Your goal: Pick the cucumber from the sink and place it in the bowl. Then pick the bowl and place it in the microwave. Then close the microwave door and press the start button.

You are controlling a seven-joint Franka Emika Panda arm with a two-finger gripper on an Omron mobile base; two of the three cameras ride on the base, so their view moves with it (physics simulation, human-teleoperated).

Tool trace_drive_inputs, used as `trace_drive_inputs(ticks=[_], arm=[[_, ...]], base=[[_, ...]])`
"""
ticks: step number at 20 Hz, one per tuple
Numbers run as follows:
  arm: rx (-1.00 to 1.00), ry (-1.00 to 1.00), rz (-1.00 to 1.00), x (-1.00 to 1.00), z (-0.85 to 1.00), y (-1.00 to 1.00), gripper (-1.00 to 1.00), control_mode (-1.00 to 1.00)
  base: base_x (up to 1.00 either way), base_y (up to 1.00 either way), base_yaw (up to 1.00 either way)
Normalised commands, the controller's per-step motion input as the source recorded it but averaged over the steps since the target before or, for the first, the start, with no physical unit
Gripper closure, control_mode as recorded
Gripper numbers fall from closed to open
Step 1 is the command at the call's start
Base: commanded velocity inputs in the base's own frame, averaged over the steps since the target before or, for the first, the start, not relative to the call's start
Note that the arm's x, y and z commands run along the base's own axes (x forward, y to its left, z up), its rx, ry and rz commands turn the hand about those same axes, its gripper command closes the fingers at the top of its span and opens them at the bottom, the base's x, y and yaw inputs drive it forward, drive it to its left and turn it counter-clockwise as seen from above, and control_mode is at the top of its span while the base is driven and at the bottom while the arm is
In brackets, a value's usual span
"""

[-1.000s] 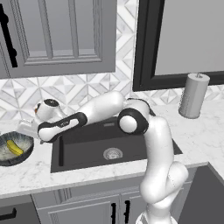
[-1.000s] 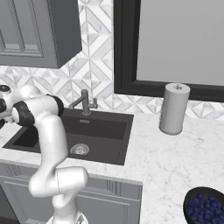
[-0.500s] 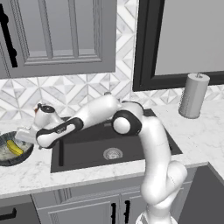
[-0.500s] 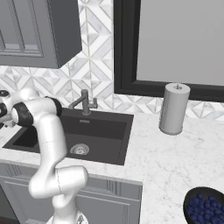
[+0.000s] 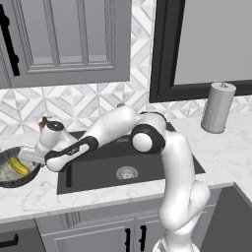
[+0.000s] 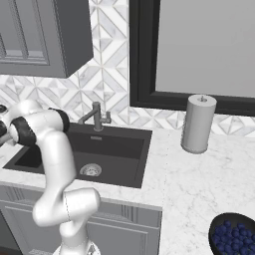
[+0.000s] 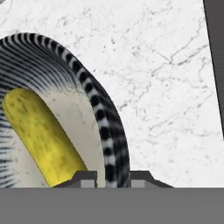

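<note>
Gripper (image 7: 113, 178) pinches bowl (image 7: 107, 131) rim

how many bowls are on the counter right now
2. The bowl holding the cucumber sits on the counter left of the sink. A dark bowl of blueberries sits at the counter's near right end. Others could lie outside the views.
</note>
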Motion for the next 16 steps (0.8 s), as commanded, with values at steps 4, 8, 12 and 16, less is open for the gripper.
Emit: trace_drive_inputs(ticks=[4, 8, 12, 16], arm=[[0.04, -0.18, -0.01, -0.62, 0.65, -0.55, 1.0, -1.0], [0.05, -0.07, -0.07, -0.54, 0.76, -0.67, 1.0, -1.0], [0.08, 0.01, -0.16, -0.42, 0.74, -0.8, 1.0, -1.0], [0.06, 0.12, -0.21, -0.27, 0.82, -0.79, 1.0, -1.0]], base=[[0.0, 0.0, 0.0], [0.0, 0.0, 0.0], [0.0, 0.0, 0.0], [0.0, 0.0, 0.0]])
